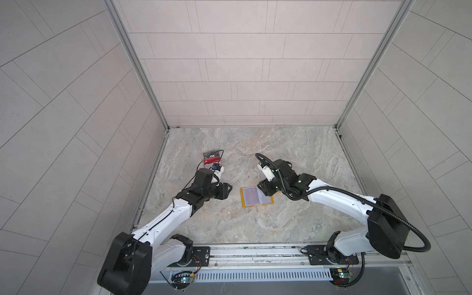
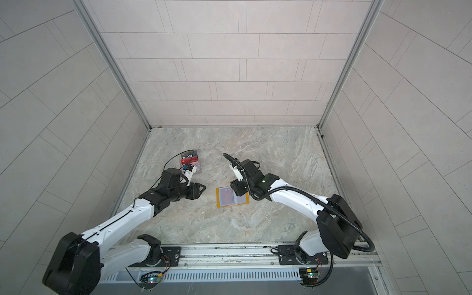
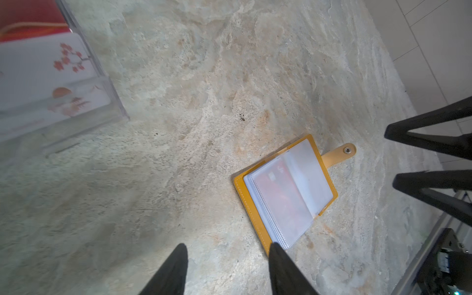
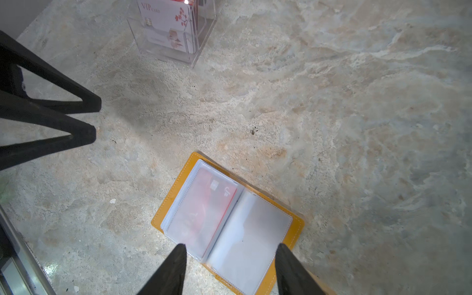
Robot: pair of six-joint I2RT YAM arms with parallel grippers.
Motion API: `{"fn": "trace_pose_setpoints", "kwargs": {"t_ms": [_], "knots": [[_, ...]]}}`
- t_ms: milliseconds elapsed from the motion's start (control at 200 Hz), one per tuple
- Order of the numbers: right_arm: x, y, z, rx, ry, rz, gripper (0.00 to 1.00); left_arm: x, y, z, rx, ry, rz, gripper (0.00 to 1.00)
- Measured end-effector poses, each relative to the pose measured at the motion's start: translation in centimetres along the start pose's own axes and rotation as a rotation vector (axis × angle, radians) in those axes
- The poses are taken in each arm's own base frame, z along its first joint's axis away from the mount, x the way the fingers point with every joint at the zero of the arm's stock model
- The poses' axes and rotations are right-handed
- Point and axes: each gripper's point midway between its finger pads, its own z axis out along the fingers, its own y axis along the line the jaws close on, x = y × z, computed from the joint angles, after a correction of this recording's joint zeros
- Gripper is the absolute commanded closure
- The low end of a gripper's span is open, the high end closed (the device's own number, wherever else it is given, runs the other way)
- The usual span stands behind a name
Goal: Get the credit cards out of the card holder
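The mustard-yellow card holder [image 1: 256, 196] [image 2: 232, 197] lies open on the marble table, its snap tab [image 3: 344, 152] stretched out flat. A red credit card [image 4: 204, 204] [image 3: 281, 194] shows through a clear sleeve on one page. My right gripper [image 4: 231, 247] [image 1: 264, 189] is open, its fingers straddling the other, blank sleeve page; whether they touch it I cannot tell. My left gripper [image 3: 228, 247] [image 1: 227, 190] is open and empty just left of the holder, both fingertips short of its yellow edge. A dark grey "Vip" card [image 1: 211, 155], a red card [image 1: 211, 160] and a white card [image 4: 166, 25] stand in a clear stand.
The clear tiered stand [image 1: 213, 159] [image 2: 190, 161] [image 3: 102, 102] sits behind my left gripper, near the left wall. Tiled walls close in the table [image 1: 293, 153] on three sides. A metal rail [image 1: 255, 252] with the arm bases runs along the front edge.
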Motion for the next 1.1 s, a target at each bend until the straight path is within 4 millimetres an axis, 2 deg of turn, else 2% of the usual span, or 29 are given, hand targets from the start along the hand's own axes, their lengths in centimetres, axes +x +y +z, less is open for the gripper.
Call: {"fn": "trace_pose_setpoints", "kwargs": {"t_ms": [200,335,466,696,886,1101], "knots": [[0.6,1.0,1.5,-0.011,0.042,0.022,0.41,2.1,-1.5,2.2,0.136,0.027,-0.093,0.72],[0.9,1.8,2.4,-0.020,0.062,0.029,0.40,2.4,-2.8,3.2,0.198,0.051,-0.096,0.77],[1.7,2.3,3.5,-0.024,0.092,0.033,0.40,2.6,-3.6,3.9,0.227,0.073,-0.086,0.87],[2.0,2.8,4.9,-0.022,0.126,0.051,0.40,2.8,-3.6,5.1,0.234,0.080,-0.105,0.92],[2.4,3.6,5.3,-0.031,0.131,0.055,0.39,3.6,-3.7,5.9,0.248,0.107,-0.115,0.95],[2.7,3.5,6.2,0.001,0.126,0.064,0.38,5.0,-4.6,6.9,0.275,0.149,-0.104,0.99]]}}
